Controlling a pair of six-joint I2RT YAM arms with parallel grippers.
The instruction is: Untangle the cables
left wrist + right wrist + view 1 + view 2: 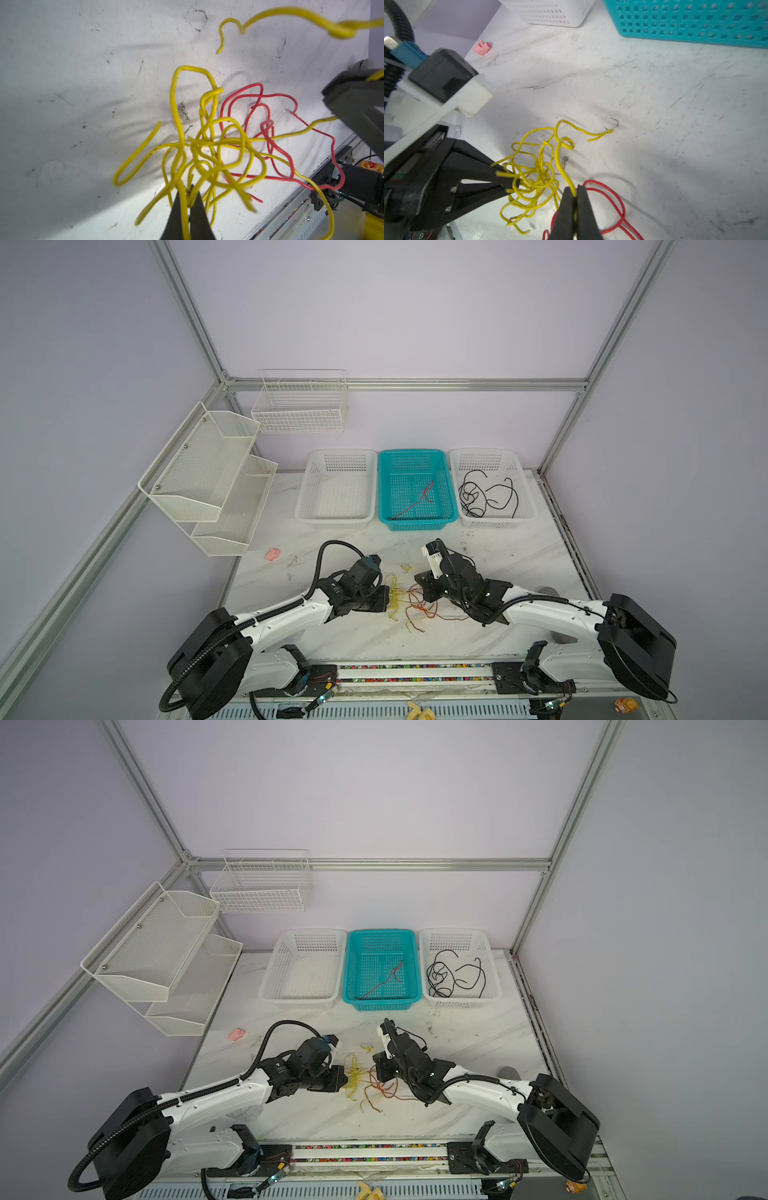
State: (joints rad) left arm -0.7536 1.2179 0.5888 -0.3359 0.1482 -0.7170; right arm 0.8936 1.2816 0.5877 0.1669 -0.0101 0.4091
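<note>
Cables (209, 143) lying tangled, yellow and red, on counter (519, 568). Left tool (190, 193) clenching a yellow strand (182, 199); right tool (576, 191) clenching another, tips facing across them.

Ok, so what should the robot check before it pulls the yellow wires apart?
1. Grip of left end effector on the yellow cables: ok, shut on a strand.
2. Grip of right end effector on the yellow cables: ok, shut on a strand.
3. Each one holds a different strand: cannot tell.
4. Yellow cables free of the red cable: not ok, they cross in the left wrist view.
5. Room in the left white basket: ok, nothing shows inside it.
</note>
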